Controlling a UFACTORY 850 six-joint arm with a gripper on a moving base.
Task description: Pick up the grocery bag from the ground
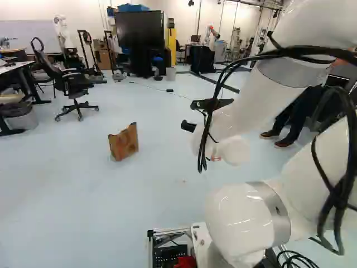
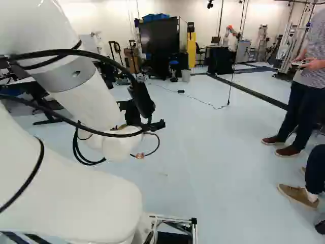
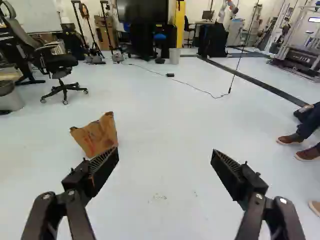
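In the left base view, part of my black gripper (image 1: 188, 126) shows past the white wrist, its fingertips hidden. The wrist view has the gripper (image 3: 165, 154) wide open, nothing between its fingers. A brown paper grocery bag (image 1: 124, 143) stands a little crumpled on the pale floor, left of the arm in the left base view. Seen from the wrist, the bag (image 3: 97, 134) is ahead of the gripper and off to one side, beyond one fingertip, which overlaps its lower edge. The bag does not show in the right base view.
An office chair (image 1: 75, 84) and a desk (image 1: 22, 70) stand beyond the bag, a bin (image 1: 22, 116) beside them. A thin cable (image 3: 195, 89) crosses the floor farther ahead. Another robot (image 3: 229, 7) is at the back.
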